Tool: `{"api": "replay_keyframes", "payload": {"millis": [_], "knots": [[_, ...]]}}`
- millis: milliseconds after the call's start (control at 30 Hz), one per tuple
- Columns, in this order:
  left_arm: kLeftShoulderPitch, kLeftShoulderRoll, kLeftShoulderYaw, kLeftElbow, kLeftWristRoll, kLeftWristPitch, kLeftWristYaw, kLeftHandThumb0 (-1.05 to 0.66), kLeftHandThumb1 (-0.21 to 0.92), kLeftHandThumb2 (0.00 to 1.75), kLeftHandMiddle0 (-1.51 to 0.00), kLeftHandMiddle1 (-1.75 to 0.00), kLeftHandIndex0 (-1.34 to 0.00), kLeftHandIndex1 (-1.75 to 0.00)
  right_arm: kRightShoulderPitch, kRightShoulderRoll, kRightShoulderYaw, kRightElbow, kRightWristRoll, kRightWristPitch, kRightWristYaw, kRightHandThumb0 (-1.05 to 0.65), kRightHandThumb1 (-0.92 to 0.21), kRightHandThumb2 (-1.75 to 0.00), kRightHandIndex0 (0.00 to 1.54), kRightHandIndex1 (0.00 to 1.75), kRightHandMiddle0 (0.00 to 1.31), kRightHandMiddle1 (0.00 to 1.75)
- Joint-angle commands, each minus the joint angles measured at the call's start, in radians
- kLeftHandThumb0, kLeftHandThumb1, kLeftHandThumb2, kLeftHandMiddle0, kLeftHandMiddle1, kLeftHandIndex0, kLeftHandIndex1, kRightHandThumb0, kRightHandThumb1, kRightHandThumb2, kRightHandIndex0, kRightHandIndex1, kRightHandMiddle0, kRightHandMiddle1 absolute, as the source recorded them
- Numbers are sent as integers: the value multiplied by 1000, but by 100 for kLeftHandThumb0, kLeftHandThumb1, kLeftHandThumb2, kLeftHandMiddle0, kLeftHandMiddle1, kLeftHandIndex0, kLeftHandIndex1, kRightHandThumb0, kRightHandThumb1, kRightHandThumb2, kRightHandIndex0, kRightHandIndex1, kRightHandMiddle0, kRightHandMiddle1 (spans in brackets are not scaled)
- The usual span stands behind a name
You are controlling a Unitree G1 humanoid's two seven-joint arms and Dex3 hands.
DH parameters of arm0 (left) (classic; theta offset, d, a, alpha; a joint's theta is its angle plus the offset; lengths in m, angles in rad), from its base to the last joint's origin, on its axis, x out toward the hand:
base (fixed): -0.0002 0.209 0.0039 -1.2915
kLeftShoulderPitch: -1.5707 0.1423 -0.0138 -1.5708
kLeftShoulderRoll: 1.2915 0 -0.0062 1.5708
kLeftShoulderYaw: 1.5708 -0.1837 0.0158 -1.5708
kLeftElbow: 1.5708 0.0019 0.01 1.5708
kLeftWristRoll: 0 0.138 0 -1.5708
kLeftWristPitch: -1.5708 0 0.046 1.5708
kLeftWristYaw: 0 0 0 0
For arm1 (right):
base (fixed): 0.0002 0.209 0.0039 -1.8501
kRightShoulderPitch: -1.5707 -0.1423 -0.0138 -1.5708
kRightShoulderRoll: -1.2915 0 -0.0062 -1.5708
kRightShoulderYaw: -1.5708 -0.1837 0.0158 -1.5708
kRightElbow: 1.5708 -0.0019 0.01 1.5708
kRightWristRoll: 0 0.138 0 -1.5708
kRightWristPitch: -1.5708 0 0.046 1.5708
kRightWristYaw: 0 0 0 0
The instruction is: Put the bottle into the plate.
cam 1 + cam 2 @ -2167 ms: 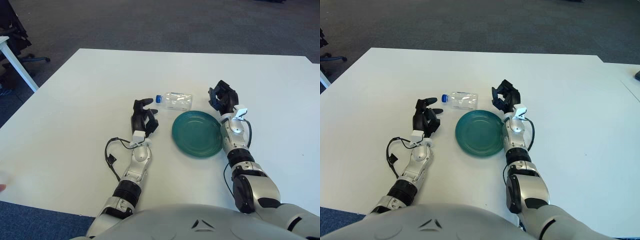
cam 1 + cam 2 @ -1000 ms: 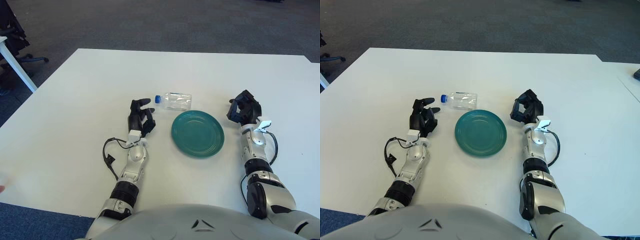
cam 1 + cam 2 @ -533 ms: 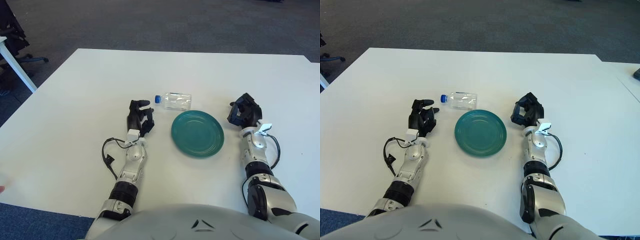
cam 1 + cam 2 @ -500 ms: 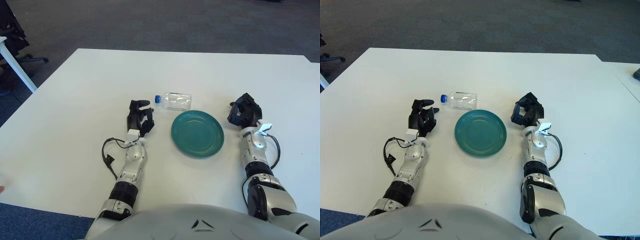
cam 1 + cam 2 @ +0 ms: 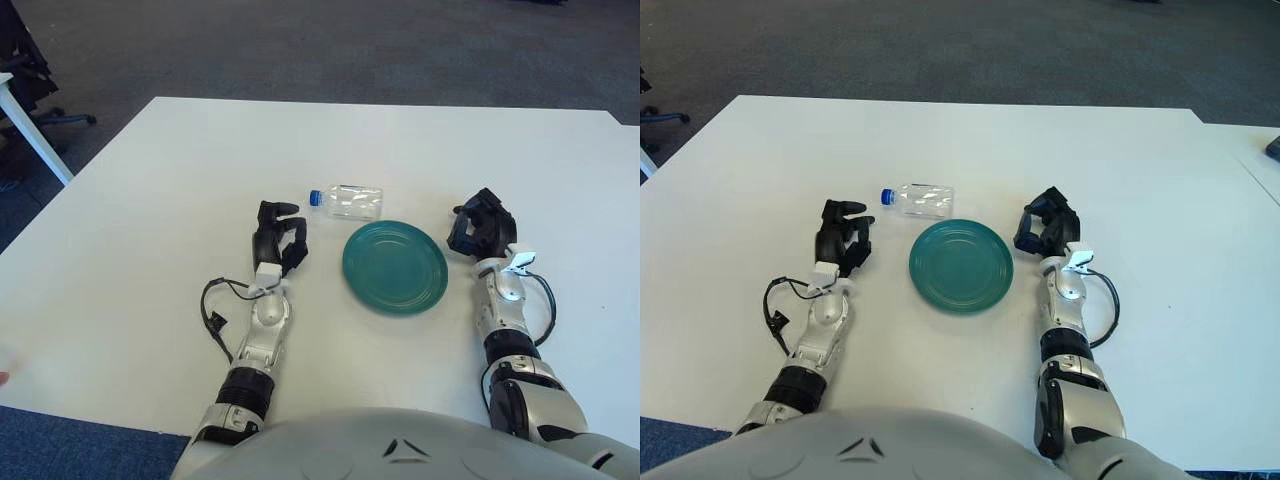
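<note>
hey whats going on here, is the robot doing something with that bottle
Nothing is being held at this moment. The clear plastic bottle with a blue cap lies on its side on the white table, just beyond the green plate and apart from it. The left hand shows left of the plate, nearer the bottle's cap end, and the right hand shows right of the plate. Neither touches the bottle, so the job of putting it into the plate is not yet done.
</note>
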State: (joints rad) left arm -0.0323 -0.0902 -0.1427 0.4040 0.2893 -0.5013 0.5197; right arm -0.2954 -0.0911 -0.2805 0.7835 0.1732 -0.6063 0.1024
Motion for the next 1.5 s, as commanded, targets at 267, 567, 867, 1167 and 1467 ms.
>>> {"api": "replay_keyframes", "payload": {"millis": [267, 567, 867, 1167, 1467], "knots": [[34, 157, -83, -69, 464, 143, 242, -98, 92, 61, -22, -42, -1, -87, 7, 22, 19, 40, -13, 12, -20, -54, -16, -151, 104, 175, 74, 175], [21, 190, -127, -152, 574, 235, 276, -104, 92, 63, -7, -9, 0, -30, -14, 27, 17, 89, -10, 36, -51, -9, 7, -167, 98, 153, 77, 175], [-50, 277, -189, -252, 820, 406, 296, -105, 92, 73, 0, 0, 0, -2, -39, 13, 26, 154, -38, 52, -89, -1, 12, -171, 98, 146, 79, 175], [-200, 311, -233, -177, 895, 498, 248, -105, 92, 89, -1, -1, 0, 0, -53, 12, 24, 198, -43, 51, -104, 0, 13, -171, 98, 146, 80, 175], [-351, 339, -261, -83, 826, 480, 99, -105, 92, 84, -3, -1, -1, -1, -44, 17, 34, 192, -51, 49, -121, 0, 14, -172, 99, 145, 80, 175]]}}
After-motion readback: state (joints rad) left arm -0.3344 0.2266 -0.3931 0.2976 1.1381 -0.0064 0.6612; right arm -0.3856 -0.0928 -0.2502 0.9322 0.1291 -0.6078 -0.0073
